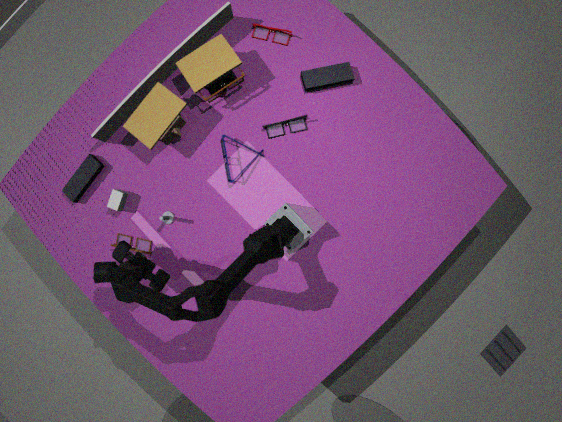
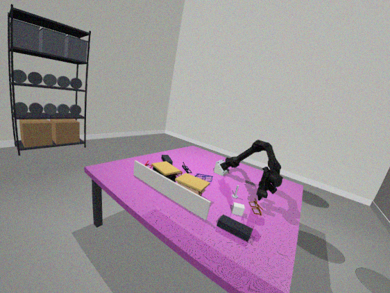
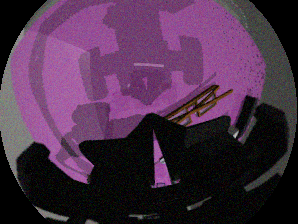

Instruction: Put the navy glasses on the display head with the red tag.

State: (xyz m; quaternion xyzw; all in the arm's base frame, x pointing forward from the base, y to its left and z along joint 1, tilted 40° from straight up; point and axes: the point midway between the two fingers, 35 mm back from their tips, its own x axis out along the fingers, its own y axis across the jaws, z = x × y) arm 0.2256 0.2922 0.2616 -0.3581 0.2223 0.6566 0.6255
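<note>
The navy glasses (image 1: 226, 156) (image 2: 205, 178) lie on the table with temples spread, in front of the two display heads. One head (image 1: 175, 132) is mostly hidden under a yellow block-like top. The other head (image 1: 224, 82), dark, is under a second yellow top and has a brown frame at its front. No red tag can be made out on either. My gripper (image 2: 261, 197) (image 3: 150, 116) is shut and empty, pointing down above the table, far from the navy glasses and close to the brown glasses.
Brown glasses (image 1: 143, 245) (image 2: 256, 206) (image 3: 205, 102) lie near the gripper. A small stand (image 1: 167, 218) (image 2: 235, 195), a white block (image 1: 116, 200) (image 2: 238, 209) and a dark case (image 1: 83, 178) (image 2: 234, 228) stand nearby. Black glasses (image 1: 286, 123), red glasses (image 1: 271, 30) and another case (image 1: 328, 77) lie farther off. A wall panel (image 2: 173, 189) runs behind the heads.
</note>
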